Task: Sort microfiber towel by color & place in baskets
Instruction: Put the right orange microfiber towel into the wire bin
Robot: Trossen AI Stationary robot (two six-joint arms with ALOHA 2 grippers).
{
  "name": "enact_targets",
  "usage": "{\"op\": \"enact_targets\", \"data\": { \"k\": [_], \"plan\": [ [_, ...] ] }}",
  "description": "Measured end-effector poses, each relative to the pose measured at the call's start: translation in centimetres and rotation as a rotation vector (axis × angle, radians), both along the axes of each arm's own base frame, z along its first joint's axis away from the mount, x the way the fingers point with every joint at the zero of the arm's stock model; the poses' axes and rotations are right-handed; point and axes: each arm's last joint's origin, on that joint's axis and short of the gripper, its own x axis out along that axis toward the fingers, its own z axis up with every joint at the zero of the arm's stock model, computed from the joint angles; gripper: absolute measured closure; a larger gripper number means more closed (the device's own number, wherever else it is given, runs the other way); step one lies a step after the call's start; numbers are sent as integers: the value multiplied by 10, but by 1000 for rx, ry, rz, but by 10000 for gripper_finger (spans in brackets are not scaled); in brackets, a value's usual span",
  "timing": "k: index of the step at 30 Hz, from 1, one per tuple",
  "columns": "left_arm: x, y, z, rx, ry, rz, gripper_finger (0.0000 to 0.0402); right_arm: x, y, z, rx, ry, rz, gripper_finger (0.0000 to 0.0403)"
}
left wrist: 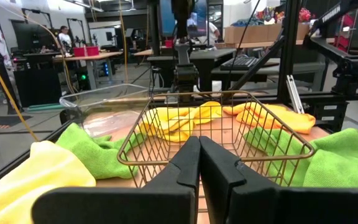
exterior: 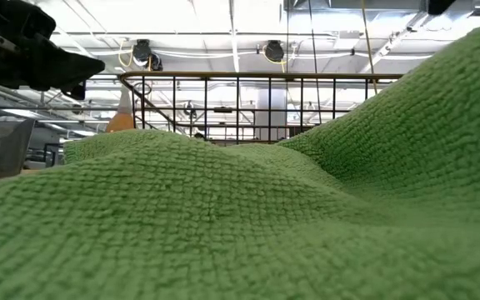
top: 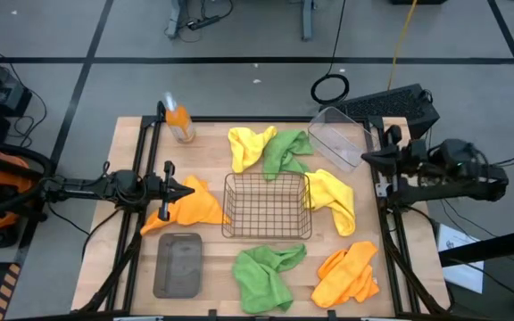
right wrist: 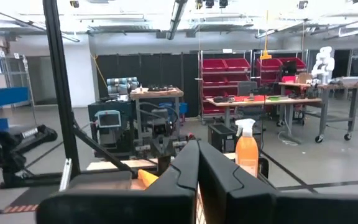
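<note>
**Left arm poised by an orange towel, nothing sorted yet**

The pale wooden table (top: 132, 134) fills the middle of the high view, with six microfiber towels scattered over it and all three containers still bare. At centre sits the square dark wire-mesh basket (top: 267, 206). The clear plastic rectangular tub (top: 341, 137) lies at upper right and the shallow grey rectangular tray (top: 178, 265) at lower left.

The towels ring the basket: a yellow towel (top: 249, 145) and a green towel (top: 288, 152) just above it, a second yellow towel (top: 335, 198) touching its right side, a second green towel (top: 266, 273) below it, an orange towel at lower right (top: 348, 275), and an orange towel at left (top: 194, 205).

The left gripper (top: 188, 189) has its fingers pressed together, holding nothing. Its tips point right, over the upper edge of the left orange towel, which spreads below and slightly right of them. This arm is by far the nearer; it would likely need to open and descend. The right gripper (top: 368, 159), also closed and empty, is moving at the table's right edge beside the tub.

An orange spray bottle (top: 178, 121) stands at upper left.
</note>
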Motion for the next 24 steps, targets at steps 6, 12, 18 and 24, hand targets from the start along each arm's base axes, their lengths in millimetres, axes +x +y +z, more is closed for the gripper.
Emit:
{"op": "enact_targets", "data": {
  "k": [6, 12, 18, 24],
  "plan": [
    [0, 0, 1, -1, -11, 5, 388, 6, 0, 32, 70, 55, 12, 403],
    [0, 0, 1, -1, -15, 5, 388, 20, 1, 45, 138, 148, 22, 403],
    [0, 0, 1, -1, -16, 4, 388, 39, 3, 40, 135, 248, 68, 403],
    [0, 0, 2, -1, -18, 9, 388, 55, 4, 31, 155, 341, 54, 403]
  ]
}}
